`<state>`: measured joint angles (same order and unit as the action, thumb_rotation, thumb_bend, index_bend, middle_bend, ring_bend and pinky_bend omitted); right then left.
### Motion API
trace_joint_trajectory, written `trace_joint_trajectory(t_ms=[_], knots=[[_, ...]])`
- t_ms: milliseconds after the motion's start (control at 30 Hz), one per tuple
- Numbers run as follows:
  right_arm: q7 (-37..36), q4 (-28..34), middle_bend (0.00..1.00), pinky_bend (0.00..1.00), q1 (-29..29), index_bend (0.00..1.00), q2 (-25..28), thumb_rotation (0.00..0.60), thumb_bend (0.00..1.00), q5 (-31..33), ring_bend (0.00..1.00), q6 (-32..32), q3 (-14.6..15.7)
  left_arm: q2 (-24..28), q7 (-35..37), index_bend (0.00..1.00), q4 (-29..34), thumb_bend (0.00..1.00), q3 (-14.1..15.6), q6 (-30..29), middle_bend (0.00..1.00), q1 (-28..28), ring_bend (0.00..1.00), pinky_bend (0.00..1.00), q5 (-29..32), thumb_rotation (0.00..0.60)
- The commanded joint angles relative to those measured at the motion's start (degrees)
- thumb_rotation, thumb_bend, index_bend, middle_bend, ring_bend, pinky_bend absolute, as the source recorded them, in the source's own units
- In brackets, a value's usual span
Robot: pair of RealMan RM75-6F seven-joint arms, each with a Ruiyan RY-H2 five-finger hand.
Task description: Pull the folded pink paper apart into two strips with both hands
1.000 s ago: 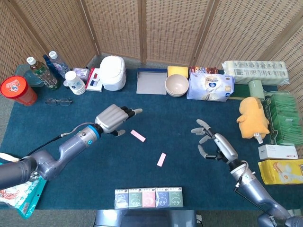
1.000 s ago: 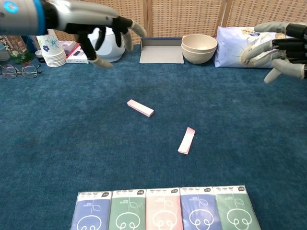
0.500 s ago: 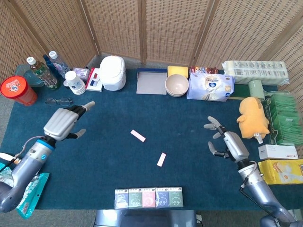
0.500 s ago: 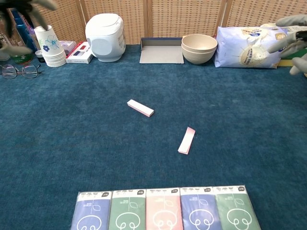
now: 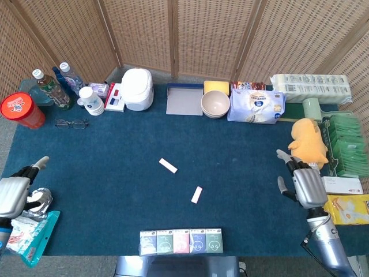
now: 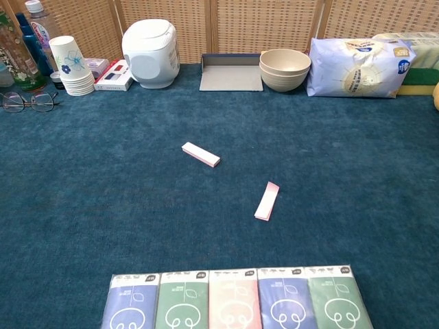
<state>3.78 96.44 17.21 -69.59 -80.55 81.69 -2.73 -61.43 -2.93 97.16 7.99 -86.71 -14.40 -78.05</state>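
Note:
Two pink paper strips lie apart on the blue cloth: one strip (image 5: 168, 165) (image 6: 201, 154) toward the left, the other strip (image 5: 197, 194) (image 6: 267, 201) nearer the front. My left hand (image 5: 17, 191) is at the far left edge of the table, fingers apart, holding nothing. My right hand (image 5: 304, 182) is at the far right, beside the yellow plush toy (image 5: 309, 142), also empty with fingers spread. Neither hand shows in the chest view.
A row of tissue packs (image 6: 235, 300) lies at the front edge. Along the back stand a white cooker (image 6: 150, 43), a grey tray (image 6: 231, 71), stacked bowls (image 6: 284, 69), a wipes pack (image 6: 355, 67), paper cups (image 6: 70, 64) and bottles (image 5: 55, 86). Glasses (image 6: 26, 101) lie left.
Both hands have drawn back outward to the table's sides, the left far to the left, the right to the right and nearer. The two strips have not moved.

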Motion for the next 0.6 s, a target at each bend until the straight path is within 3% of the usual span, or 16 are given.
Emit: trace_joint_trajectory(t_ms=[33, 200, 600], knots=[[5.85, 2.16, 0.27, 0.37, -2.93, 0.13, 0.67, 0.600, 0.53, -0.67, 0.22, 3.33, 1.21, -1.03, 1.48, 0.12, -1.31, 0.27, 0.65, -2.36, 0.26, 3.17, 0.26, 0.44, -0.98, 0.600], [9.42, 4.01, 0.28, 0.37, -5.33, 0.14, 1.54, 0.600, 0.53, -1.53, 0.22, 5.80, 1.99, -1.35, 2.13, 0.14, -2.07, 0.27, 0.51, -4.48, 0.26, 6.10, 0.26, 0.44, -2.24, 0.600], [9.23, 4.96, 0.28, 0.37, -7.18, 0.16, 2.08, 0.600, 0.53, -2.91, 0.22, 5.89, 1.39, -2.02, 2.82, 0.14, -1.47, 0.27, -2.06, -3.66, 0.26, 7.54, 0.26, 0.44, -5.53, 0.600]])
